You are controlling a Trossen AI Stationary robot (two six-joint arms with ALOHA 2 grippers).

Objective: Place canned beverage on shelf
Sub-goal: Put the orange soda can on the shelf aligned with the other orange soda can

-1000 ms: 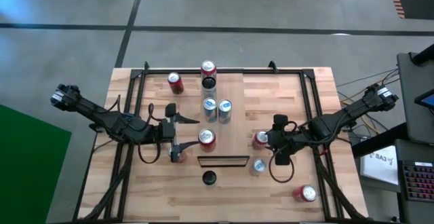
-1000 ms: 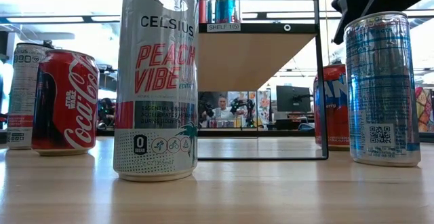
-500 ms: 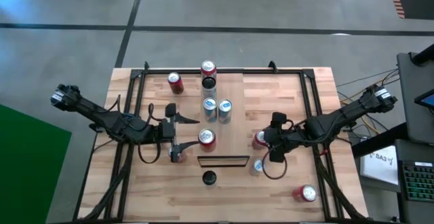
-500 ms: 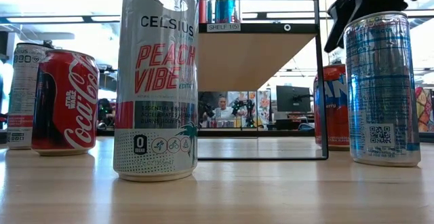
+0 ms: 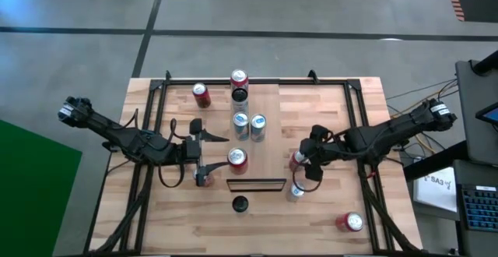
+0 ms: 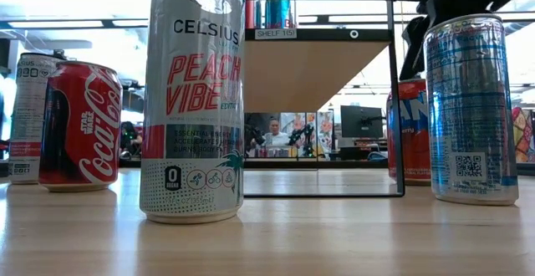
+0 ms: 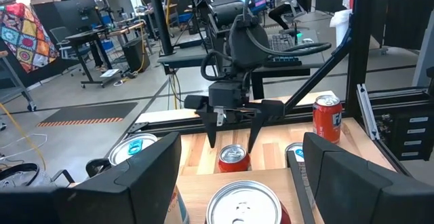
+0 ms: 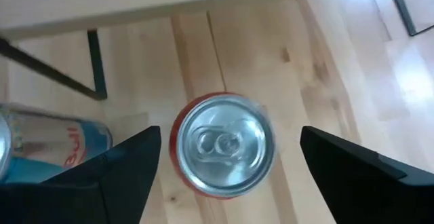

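Observation:
The shelf [image 5: 266, 149] is the raised light board down the table's middle, with several cans standing on it. At its left edge a red can [image 5: 237, 159] stands just ahead of my left gripper [image 5: 210, 153], which is open and level; the can top [image 7: 242, 207] shows between the fingers. Right of the shelf, a red can [image 8: 224, 146] stands upright on the table. My right gripper [image 5: 303, 165] hangs open above it, slanting down, one finger [image 8: 125, 166] on each side and clear of it. A blue-and-silver can [image 5: 296, 191] stands just nearer.
A tall Celsius can [image 6: 196, 100] stands near the front edge, with a Coca-Cola can [image 6: 79, 125] to its left. An orange can [image 5: 350, 222] is at the near right and a red can [image 5: 201, 94] at the far left. Black frame rails [image 5: 148, 132] run along both sides.
My right gripper has moved toward the table's far side, away from the blue-and-silver can and over the red can beside the shelf, sinking slightly and rolling a little. No can has moved.

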